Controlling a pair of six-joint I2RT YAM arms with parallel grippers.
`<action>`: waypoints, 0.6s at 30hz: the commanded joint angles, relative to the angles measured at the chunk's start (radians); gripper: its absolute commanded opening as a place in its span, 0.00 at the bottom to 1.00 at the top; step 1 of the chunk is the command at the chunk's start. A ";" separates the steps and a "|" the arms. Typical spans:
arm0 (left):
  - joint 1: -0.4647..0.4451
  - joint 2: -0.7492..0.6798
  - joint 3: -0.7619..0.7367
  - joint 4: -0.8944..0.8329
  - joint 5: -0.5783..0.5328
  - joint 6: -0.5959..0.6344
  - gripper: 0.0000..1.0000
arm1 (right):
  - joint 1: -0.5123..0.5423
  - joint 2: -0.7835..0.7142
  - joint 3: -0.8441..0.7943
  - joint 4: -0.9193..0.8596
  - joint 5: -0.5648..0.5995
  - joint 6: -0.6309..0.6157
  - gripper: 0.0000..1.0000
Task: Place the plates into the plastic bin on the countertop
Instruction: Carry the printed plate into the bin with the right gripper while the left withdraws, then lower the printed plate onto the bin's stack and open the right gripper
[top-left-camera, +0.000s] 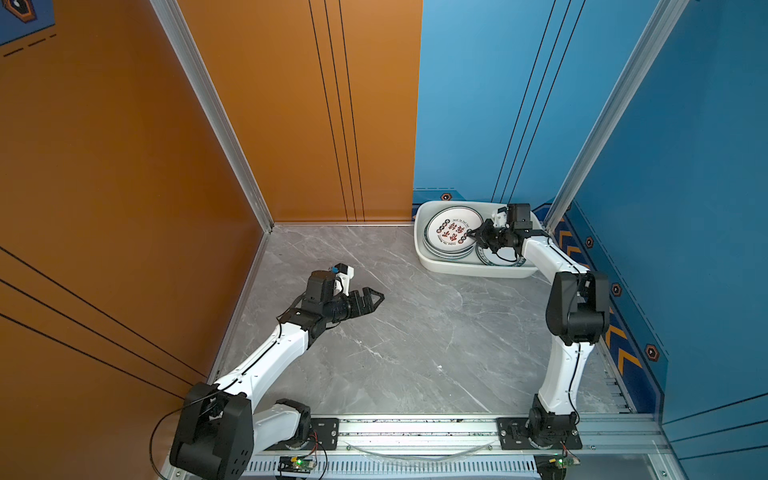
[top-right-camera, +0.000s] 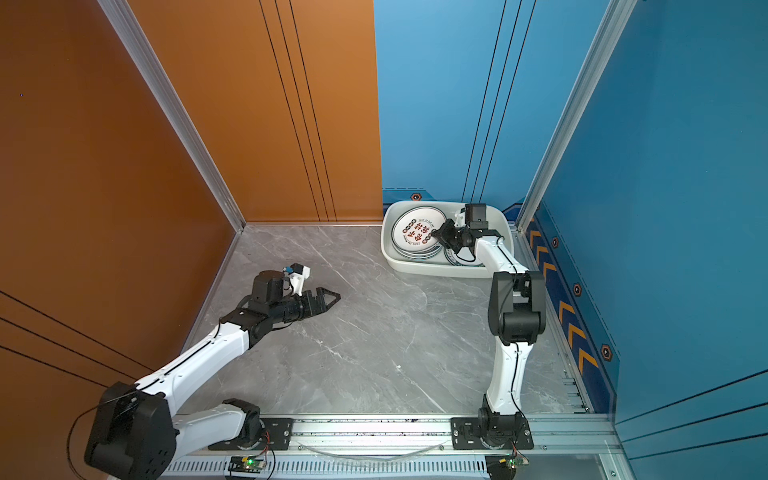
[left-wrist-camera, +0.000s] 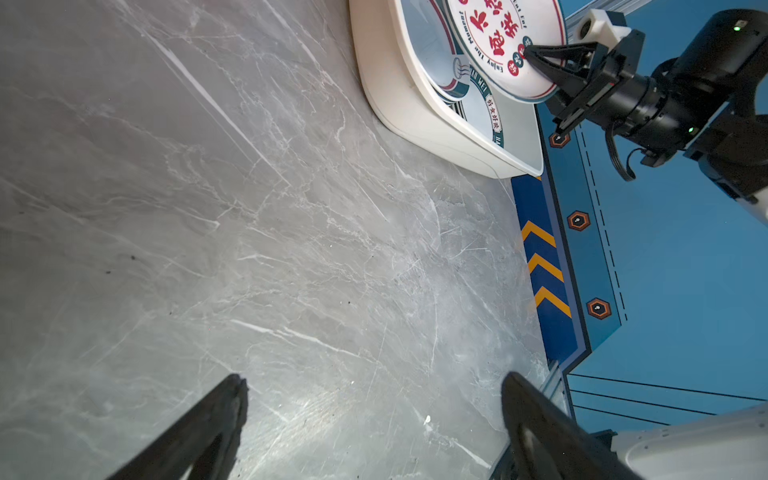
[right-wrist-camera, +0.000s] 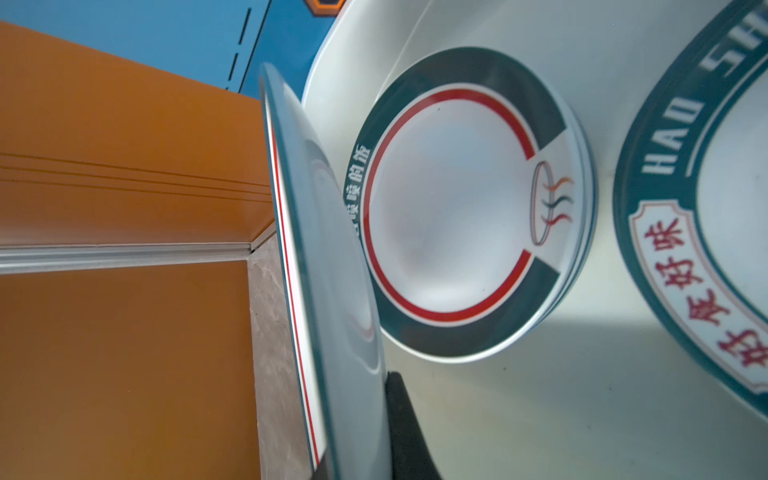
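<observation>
– Inside the plastic bin (top-left-camera: 440, 264), at the countertop's (top-left-camera: 415, 332) far right corner, what is held?
– Red-character plate (top-left-camera: 451, 232): right gripper (top-left-camera: 470, 233) clamped on its rim, tilted over a stack (top-left-camera: 446, 254); green-rimmed plate (top-left-camera: 485, 258) beside.
– Open room?
– Left gripper (top-left-camera: 372, 296), spread and empty, over bare marble well apart from the bin.

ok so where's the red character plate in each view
In both top views: red-character plate right of centre, at the back, over the plastic bin.
Left wrist: plate beyond the countertop, rim in the right gripper.
Right wrist: plate edge-on, close up, beside the stacked plates.
Shared landmark: the plastic bin.
</observation>
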 joint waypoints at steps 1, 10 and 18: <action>0.019 -0.029 -0.028 -0.031 0.000 0.030 0.97 | 0.005 0.050 0.124 -0.079 0.045 0.010 0.00; 0.068 -0.088 -0.065 -0.049 0.003 0.036 0.97 | 0.005 0.210 0.363 -0.231 0.087 -0.008 0.00; 0.076 -0.090 -0.066 -0.049 0.009 0.034 0.97 | 0.008 0.272 0.409 -0.255 0.089 0.000 0.00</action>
